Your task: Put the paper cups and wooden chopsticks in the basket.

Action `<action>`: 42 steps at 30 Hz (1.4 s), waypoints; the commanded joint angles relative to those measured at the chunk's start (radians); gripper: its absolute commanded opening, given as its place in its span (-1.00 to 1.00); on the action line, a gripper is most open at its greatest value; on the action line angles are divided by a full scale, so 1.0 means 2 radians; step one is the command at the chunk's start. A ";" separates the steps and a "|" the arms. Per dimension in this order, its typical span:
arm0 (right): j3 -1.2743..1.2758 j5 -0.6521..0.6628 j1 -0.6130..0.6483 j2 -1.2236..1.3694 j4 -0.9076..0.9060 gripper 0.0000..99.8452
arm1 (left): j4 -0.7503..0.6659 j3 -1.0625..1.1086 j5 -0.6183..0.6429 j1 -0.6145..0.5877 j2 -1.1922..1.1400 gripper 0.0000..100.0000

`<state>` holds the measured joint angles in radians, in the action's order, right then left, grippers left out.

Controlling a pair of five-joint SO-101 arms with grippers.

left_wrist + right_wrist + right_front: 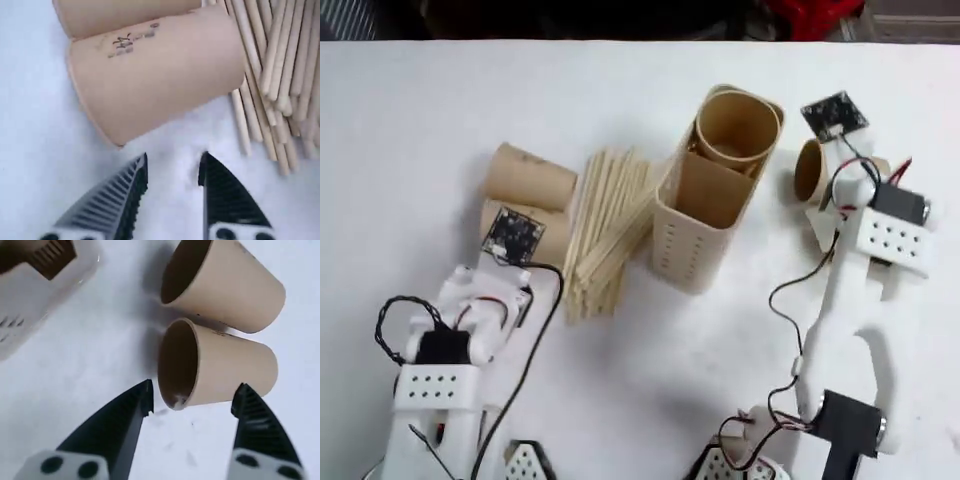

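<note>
the left gripper (172, 167) is parted a little and holds nothing. the near left cup (160, 75) lies on its side just ahead of the tips, with the far left cup (125, 15) touching it beyond. off to one side of those jaws the wooden chopsticks (275, 65) lie in a loose pile on the table (420, 100), reaching toward the basket (705, 215), where a stowed cup (735, 125) stands. past the basket, the right gripper (195, 392) is spread wide and empty. the near right cup (220, 365) lies at its tips, and the far right cup (225, 280) is just beyond. the step in hand looks like the right arm's cup pickup. next it should ease forward until the jaws straddle the cup, then close gently, since thin paper crushes.
</note>
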<state>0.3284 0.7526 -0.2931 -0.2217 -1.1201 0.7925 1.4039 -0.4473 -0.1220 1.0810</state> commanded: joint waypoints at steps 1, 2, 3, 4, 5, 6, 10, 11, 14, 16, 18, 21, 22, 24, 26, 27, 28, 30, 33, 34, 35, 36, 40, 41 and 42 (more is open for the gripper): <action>0.040 0.005 -0.007 -0.024 0.058 -0.48 | -0.011 -0.002 -0.004 0.009 0.010 -0.65; 0.053 0.005 -0.007 -0.024 0.074 -0.48 | -0.011 -0.002 -0.004 0.009 0.010 -0.65; 0.065 0.005 -0.011 -0.024 0.091 -0.48 | -0.011 -0.002 -0.004 0.009 0.010 -0.65; 0.076 0.005 -0.016 -0.023 0.106 -0.48 | -0.011 -0.002 -0.004 0.009 0.010 -0.65; 0.084 0.005 -0.022 -0.023 0.122 -0.48 | -0.011 -0.002 -0.004 0.009 0.010 -0.65; 0.092 0.005 -0.029 -0.023 0.135 -0.48 | -0.011 -0.002 -0.003 0.009 0.010 -0.65; 0.114 0.005 -0.054 -0.023 0.181 -0.48 | -0.011 -0.002 -0.003 0.009 0.010 -0.65; 0.122 0.005 -0.058 -0.023 0.194 -0.48 | -0.011 -0.002 -0.003 0.009 0.010 -0.65; 0.150 0.006 -0.063 -0.023 0.237 -0.48 | -0.011 -0.002 -0.002 0.009 0.010 -0.65; 0.170 0.006 -0.063 -0.023 0.263 -0.49 | -0.011 -0.002 -0.002 0.009 0.010 -0.65; 0.186 0.006 -0.063 -0.023 0.287 -0.49 | -0.011 -0.002 -0.002 0.009 0.010 -0.65; 0.207 0.006 -0.062 -0.023 0.321 -0.49 | -0.011 -0.002 -0.002 0.009 0.010 -0.65; 0.213 0.005 -0.062 -0.023 0.331 -0.49 | -0.011 -0.002 -0.002 0.009 0.010 -0.65; 0.224 0.005 -0.062 -0.023 0.349 -0.49 | -0.011 -0.002 -0.002 0.009 0.010 -0.65; 0.235 0.003 -0.062 -0.023 0.366 -0.49 | -0.011 -0.002 -0.002 0.009 0.010 -0.65; 0.241 0.003 -0.063 -0.023 0.373 -0.49 | -0.011 -0.002 -0.002 0.009 0.010 -0.65; 0.246 0.005 -0.064 -0.023 0.377 -0.51 | -0.011 -0.002 -0.002 0.009 0.010 -0.65; 0.255 0.005 -0.079 -0.023 0.384 -0.60 | -0.011 -0.002 -0.002 0.009 0.010 -0.65; 0.255 0.002 -0.110 -0.023 0.383 -0.80 | -0.011 -0.002 -0.002 0.009 0.010 -0.65; 0.255 0.002 -0.121 -0.023 0.383 -0.85 | -0.011 -0.002 -0.002 0.010 0.010 -0.65; 0.255 0.002 -0.132 -0.024 0.382 -0.90 | -0.011 -0.002 -0.002 0.015 0.010 -0.65; 0.254 0.002 -0.141 -0.024 0.380 -0.93 | -0.010 -0.001 -0.003 0.020 0.010 -0.65; 0.248 0.002 -0.168 -0.030 0.367 -0.97 | -0.008 -0.001 -0.003 0.022 0.010 -0.65; 0.238 0.002 -0.171 -0.033 0.350 -0.97 | -0.008 -0.001 -0.003 0.022 0.010 -0.65; 0.226 0.000 -0.174 -0.039 0.323 -0.97 | -0.008 -0.001 -0.003 0.022 0.010 -0.65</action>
<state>0.8393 0.7557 -0.6153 -0.2417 -0.3913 0.7925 1.4070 -0.4473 -0.0944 1.0810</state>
